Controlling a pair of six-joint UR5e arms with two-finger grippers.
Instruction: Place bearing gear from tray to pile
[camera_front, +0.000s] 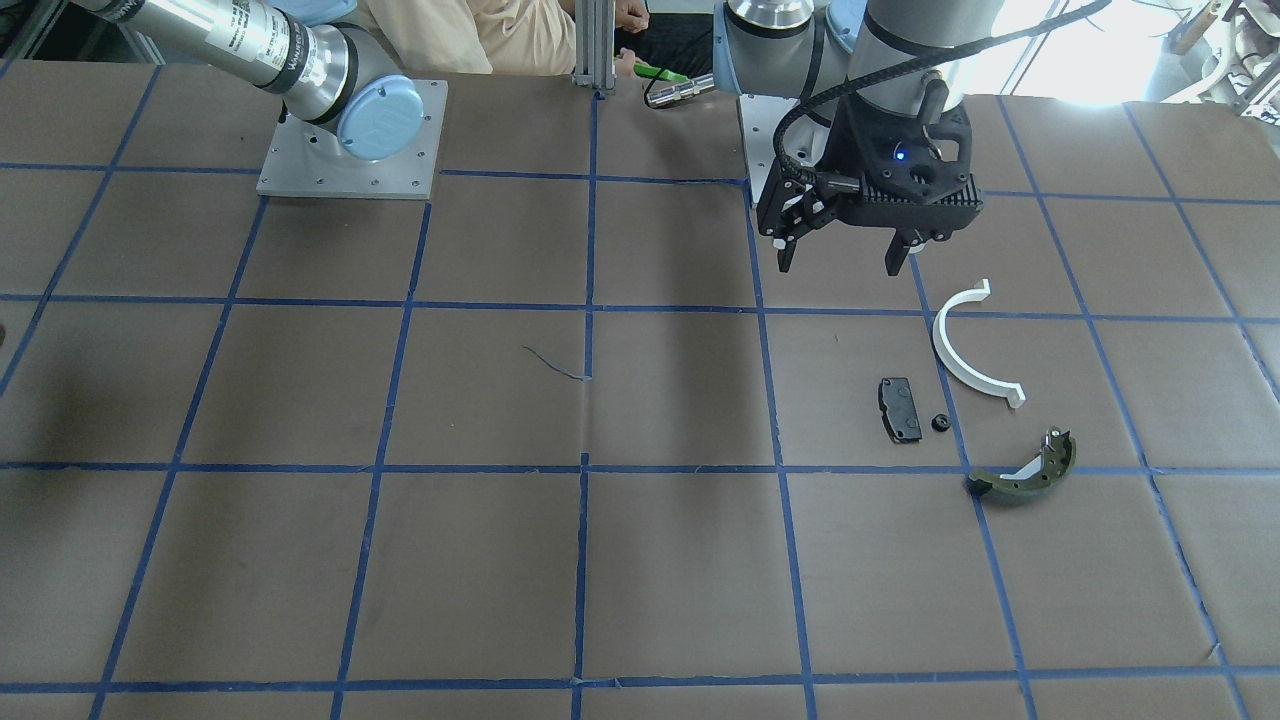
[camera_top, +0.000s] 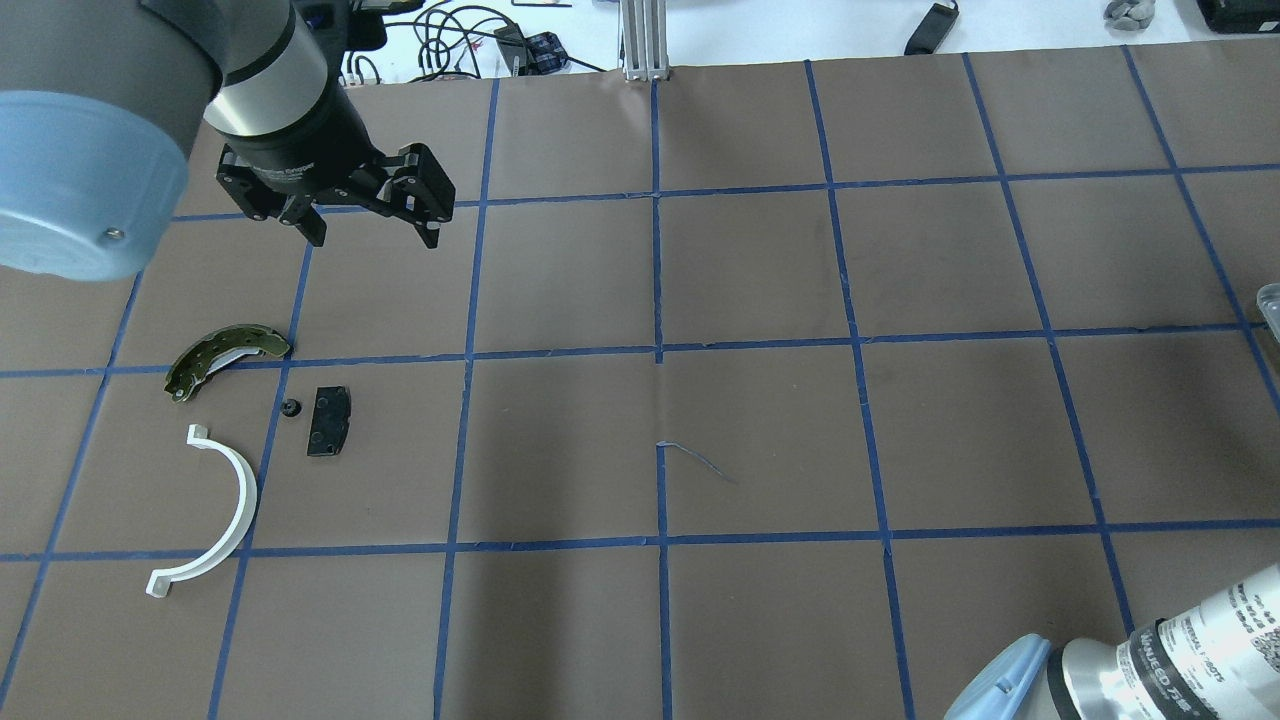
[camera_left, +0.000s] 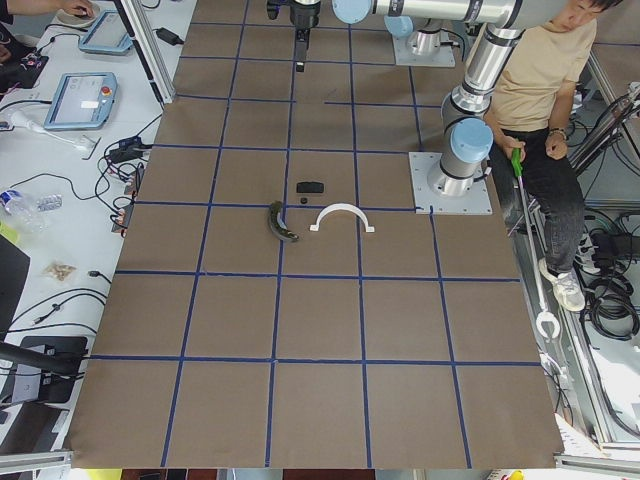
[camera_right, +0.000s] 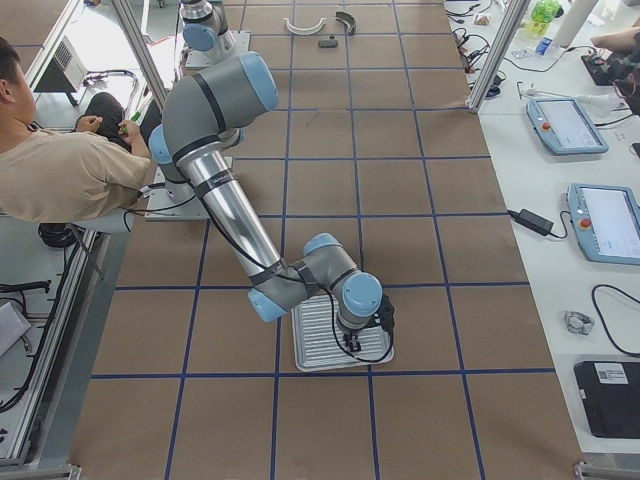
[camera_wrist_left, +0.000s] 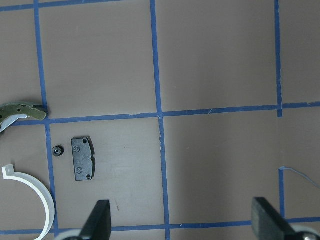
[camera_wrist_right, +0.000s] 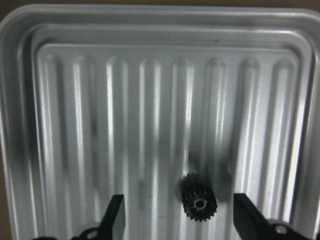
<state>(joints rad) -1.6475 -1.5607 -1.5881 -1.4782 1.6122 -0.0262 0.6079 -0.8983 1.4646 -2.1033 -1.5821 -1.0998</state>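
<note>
1. The counter (camera_top: 760, 420) carried everything; tray and pile were well apart, at opposite ends.
2. The ribbed metal tray (camera_wrist_right: 150, 15) lay at the right arm's end (its floor looked ridged).
3. The pile (camera_top: 329, 421), with a white half-ring (camera_top: 245, 495) and an olive brake shoe (camera_top: 215, 352), lay loose near the left arm.
4. The left hand (camera_top: 375, 238) hovered beyond the pile, jaws wide apart, holding nothing.
5. The right hand (camera_wrist_right: 181, 210) hung low over the tray, jaws wide, gripping nothing.
6. The bearing gear (camera_wrist_right: 199, 203) lay flat on the tray floor between the right hand's fingers, touching neither. I judged it light, stiff and not fragile. A centred pinch across its outer teeth seemed best, because so small a piece could slip out.
</note>
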